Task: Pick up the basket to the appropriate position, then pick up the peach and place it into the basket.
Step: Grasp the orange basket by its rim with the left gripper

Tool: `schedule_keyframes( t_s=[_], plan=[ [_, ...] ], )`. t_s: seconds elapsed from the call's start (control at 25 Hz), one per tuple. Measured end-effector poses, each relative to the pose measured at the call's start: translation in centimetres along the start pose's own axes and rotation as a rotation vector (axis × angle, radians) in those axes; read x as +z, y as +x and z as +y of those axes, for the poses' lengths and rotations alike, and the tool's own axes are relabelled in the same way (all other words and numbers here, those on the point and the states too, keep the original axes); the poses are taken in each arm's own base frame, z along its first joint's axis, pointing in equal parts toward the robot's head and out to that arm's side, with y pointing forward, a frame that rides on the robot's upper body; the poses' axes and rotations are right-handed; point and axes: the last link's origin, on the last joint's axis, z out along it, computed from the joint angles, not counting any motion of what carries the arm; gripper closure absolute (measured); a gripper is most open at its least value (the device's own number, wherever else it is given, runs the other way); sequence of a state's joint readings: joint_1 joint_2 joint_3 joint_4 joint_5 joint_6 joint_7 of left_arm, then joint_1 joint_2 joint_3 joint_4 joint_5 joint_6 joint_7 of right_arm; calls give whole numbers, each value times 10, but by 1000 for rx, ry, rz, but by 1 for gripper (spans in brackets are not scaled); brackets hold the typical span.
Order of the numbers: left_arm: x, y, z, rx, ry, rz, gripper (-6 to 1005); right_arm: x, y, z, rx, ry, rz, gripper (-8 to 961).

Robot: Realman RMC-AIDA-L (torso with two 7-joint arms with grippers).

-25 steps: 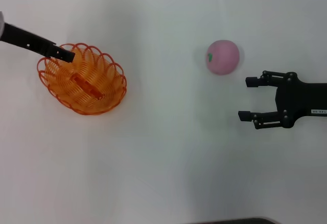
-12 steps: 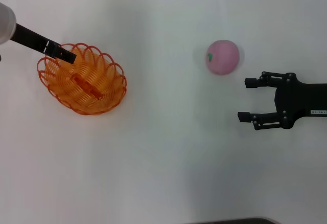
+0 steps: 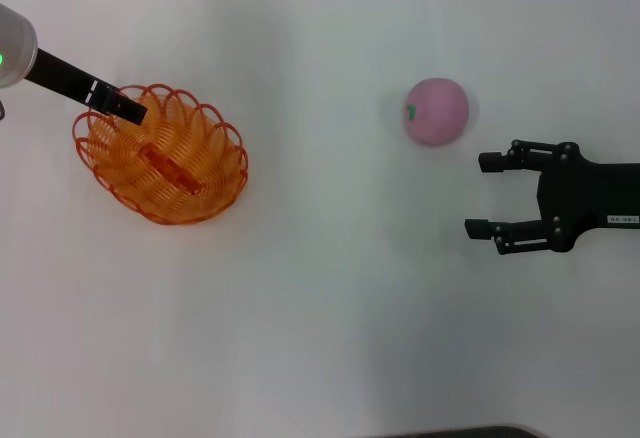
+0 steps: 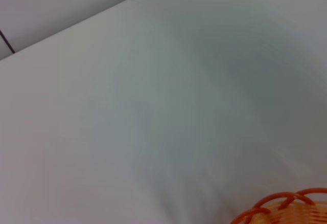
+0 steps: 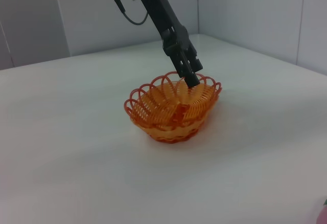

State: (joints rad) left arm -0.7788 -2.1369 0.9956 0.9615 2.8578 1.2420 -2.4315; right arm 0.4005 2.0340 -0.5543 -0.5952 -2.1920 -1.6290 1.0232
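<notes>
My left gripper [image 3: 135, 110] is down at the far rim of the basket [image 3: 160, 153], and its fingers are open, not pinched together on any of the rim loops. If I close only on 1 thin loop, the basket could tip or slip free when I lift. My right gripper [image 3: 485, 194] waits with its 2 fingers apart, near the peach [image 3: 436, 111] but not touching; the round fruit could roll if I nudge it.
</notes>
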Motion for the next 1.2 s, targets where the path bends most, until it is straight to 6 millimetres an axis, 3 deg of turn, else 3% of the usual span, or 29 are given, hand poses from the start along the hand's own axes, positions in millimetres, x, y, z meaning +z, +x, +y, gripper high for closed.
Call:
schedule_keyframes(
  t_s=[0.96,1.04,1.2],
  plan=[
    [7,-1,11,113,17,-47,237,0,1,-1,3,11,1,53],
    [7,-1,12,117,17,-49,410,0,1,-1,4,13,1,53],
    [7,-2,11,114,18,-51,585,1,1,0,5,13,-2,53]
  ],
)
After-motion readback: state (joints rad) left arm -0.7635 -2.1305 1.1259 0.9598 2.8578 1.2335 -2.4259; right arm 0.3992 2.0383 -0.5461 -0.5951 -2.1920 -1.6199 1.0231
